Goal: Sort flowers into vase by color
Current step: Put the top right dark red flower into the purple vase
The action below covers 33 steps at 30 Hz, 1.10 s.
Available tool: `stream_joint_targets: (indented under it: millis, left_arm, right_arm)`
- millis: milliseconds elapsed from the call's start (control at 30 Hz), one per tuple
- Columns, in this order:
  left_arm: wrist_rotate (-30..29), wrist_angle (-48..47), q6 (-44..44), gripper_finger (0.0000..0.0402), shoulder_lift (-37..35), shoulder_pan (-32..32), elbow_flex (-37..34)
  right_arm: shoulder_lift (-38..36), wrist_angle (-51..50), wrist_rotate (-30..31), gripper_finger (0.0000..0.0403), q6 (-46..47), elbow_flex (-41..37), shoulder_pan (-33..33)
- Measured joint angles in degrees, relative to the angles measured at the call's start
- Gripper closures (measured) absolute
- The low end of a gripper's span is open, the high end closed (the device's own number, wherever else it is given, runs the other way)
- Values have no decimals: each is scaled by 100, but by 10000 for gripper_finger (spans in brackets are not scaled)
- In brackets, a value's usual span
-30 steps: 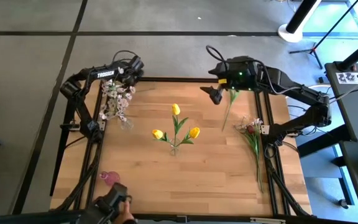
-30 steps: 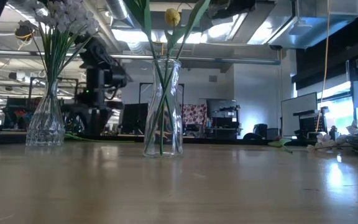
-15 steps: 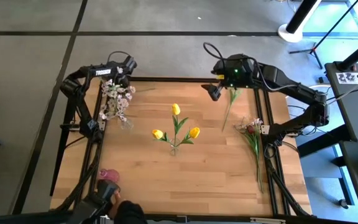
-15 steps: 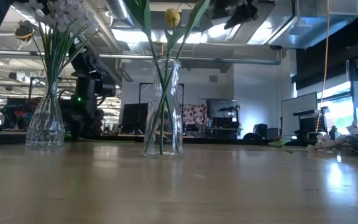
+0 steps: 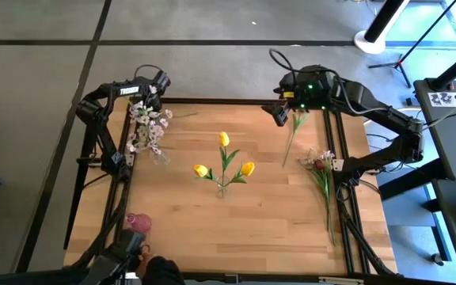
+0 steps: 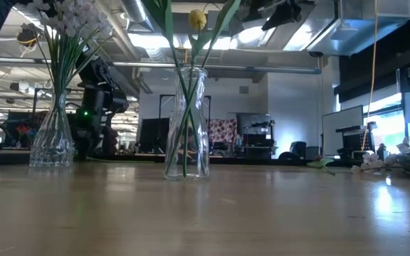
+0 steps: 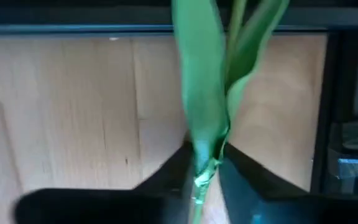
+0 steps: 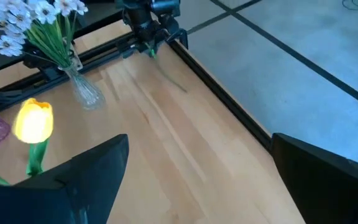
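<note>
Pinching a green stem (image 7: 199, 180) between nearly closed jaws, the left gripper (image 5: 159, 81) sits at the table's far-left corner, just beyond the vase of white-pink blossoms (image 5: 150, 127). Yellow tulips (image 5: 224, 139) stand in the centre vase. Loose flowers (image 5: 320, 164) lie right. The right gripper (image 5: 279, 113) hovers far right, jaws wide, empty. The stem seems caught partway along, so it could slip or swing when lifted.

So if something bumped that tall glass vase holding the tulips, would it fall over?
Possibly. The vase is tall and narrow, and the tulips lean well out past its rim, so it is probably top-heavy. Its base flares slightly, which may help. Being clear glass, it would likely slide on the smooth table before tipping, and could break.
</note>
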Motion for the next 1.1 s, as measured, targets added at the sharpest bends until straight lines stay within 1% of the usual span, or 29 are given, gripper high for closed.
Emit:
stream_joint_targets:
  millis: [67,100,200,300,400,500,700,733,800,867,1000,1100]
  left_arm:
    - [-88,80,105,382,-79,-44,-5]
    - [-106,74,113,389,-138,-70,-5]
    - [-174,51,226,391,-390,-145,-5]
    - [-397,230,425,396,-702,-301,-5]
    - [-552,571,1177,397,-1027,-497,-5]
    - [-585,1299,2279,397,-1380,-827,-5]
    - [-490,2565,4385,398,-2620,-1796,-2]
    - [-425,2788,4829,398,-2875,-1957,-2]
    - [-107,3253,5751,398,-3411,-2256,1]
    - [260,3557,6399,396,-3943,-2568,11]
    - [699,3864,7225,395,-4911,-3114,11]
    - [1069,3954,7564,394,-5546,-3377,34]
  right_arm:
    - [-86,-56,0,13,-13,0,1]
    - [-131,-122,2,13,-32,0,15]
    - [-246,-275,-2,13,-142,0,15]
    - [-350,-513,-2,13,-152,0,35]
    - [-444,-624,60,13,-302,0,142]
    - [-539,-595,35,13,-615,2,185]
    - [-569,-576,-218,13,-745,7,310]
    - [-570,-576,-226,13,-743,7,363]
    - [-570,-562,-159,13,-742,7,449]
    - [-570,-489,-11,13,-740,4,555]
    - [-545,-247,65,13,-704,4,745]
    - [-496,-31,87,13,-607,2,842]
